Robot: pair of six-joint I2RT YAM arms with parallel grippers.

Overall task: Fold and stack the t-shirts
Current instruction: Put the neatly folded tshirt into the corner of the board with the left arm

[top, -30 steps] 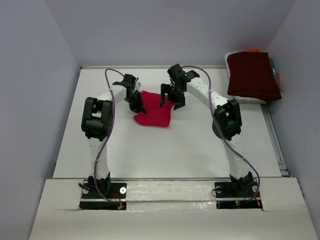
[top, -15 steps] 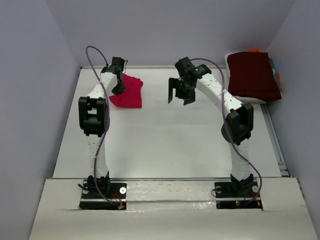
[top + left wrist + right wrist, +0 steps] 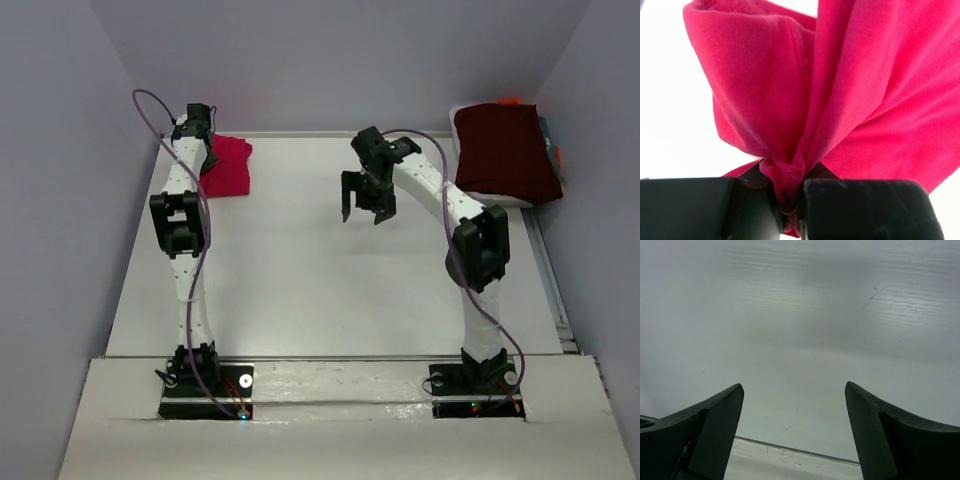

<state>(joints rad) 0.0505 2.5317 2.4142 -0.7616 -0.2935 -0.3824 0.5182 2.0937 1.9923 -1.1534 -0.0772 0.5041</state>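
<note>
The left tool (image 3: pixel 789 200) was pinched narrow on a bunched fold of the pink tee (image 3: pixel 229 166), at the far left corner of the surface (image 3: pixel 330 290); the cloth perhaps hung partly above it. The right tool (image 3: pixel 364 204) stood wide, holding nothing. The maroon tee (image 3: pixel 506 150) lay folded far right.

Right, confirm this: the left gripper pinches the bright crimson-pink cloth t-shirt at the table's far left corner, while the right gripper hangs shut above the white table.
Wrong on one point: the right gripper hangs open, not shut; the right wrist view shows its jaws wide apart above the white table.
</note>
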